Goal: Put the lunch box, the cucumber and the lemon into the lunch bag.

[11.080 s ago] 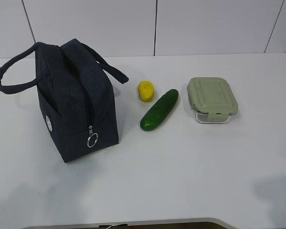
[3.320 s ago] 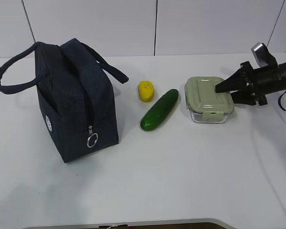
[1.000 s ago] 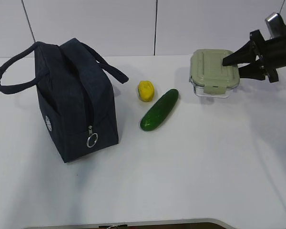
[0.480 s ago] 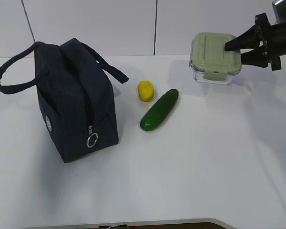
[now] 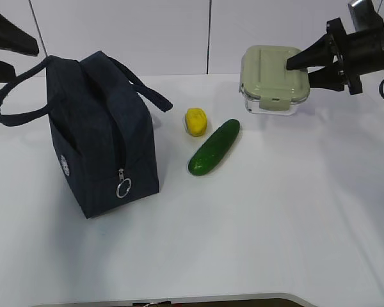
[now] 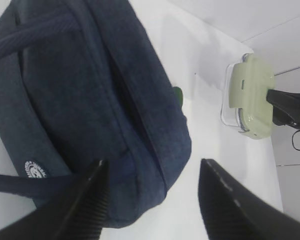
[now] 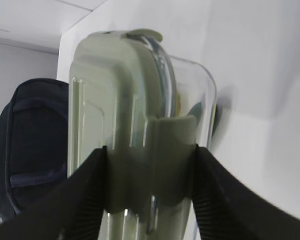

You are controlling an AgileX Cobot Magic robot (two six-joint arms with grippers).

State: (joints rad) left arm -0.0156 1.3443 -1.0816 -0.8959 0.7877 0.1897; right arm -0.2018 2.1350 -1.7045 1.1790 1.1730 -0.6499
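While the right gripper (image 5: 299, 65) clamps the lunch box (image 5: 271, 79) in the air near the table's back edge, carry it level to the unzipped bag (image 5: 102, 137), where the left gripper (image 6: 152, 200) hovers open, holding nothing.

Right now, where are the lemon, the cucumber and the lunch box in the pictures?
lemon (image 5: 196, 121), exterior view, middle of its yellow top.
cucumber (image 5: 214, 147), exterior view, middle of its green body.
lunch box (image 5: 267, 71), exterior view, centre of the green lid, left of the gripper tips.
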